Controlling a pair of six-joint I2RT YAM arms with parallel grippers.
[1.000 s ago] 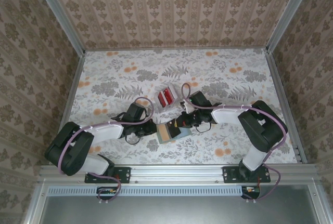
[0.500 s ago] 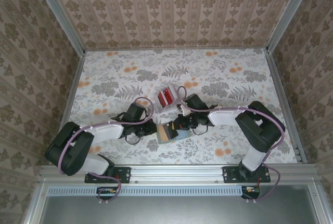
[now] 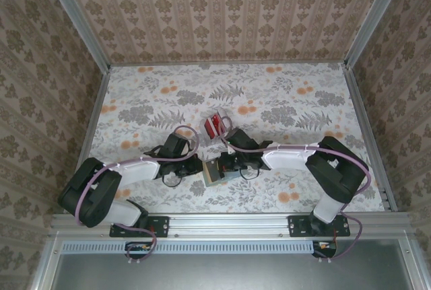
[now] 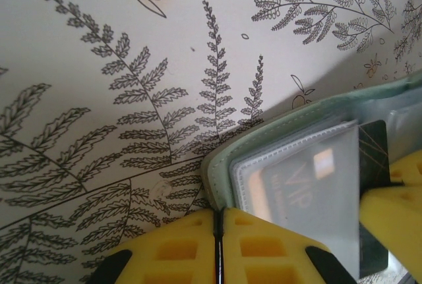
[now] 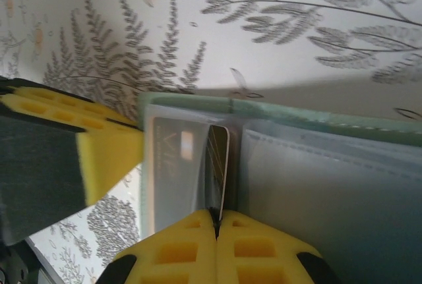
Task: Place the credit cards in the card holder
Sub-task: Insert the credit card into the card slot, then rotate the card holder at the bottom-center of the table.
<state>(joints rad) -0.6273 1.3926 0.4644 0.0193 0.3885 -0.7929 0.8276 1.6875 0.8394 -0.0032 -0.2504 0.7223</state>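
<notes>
The sage-green card holder lies open on the floral table between my two grippers. Its pale clear pockets show in the left wrist view and the right wrist view. My left gripper is shut on the holder's left corner. My right gripper is shut on a dark credit card that stands on edge, partly inside a clear pocket, with "VIP" lettering showing through the plastic. Red credit cards stand in a clear container on the table just behind the holder.
Patterned walls and metal rails enclose the floral table on three sides. The right arm's link stretches across from the right, low over the table. In the left wrist view the right gripper's yellow finger is at the right edge.
My right gripper has slid left over the card holder with the dark card, covering more of it. The left arm and the red cards have not moved.
</notes>
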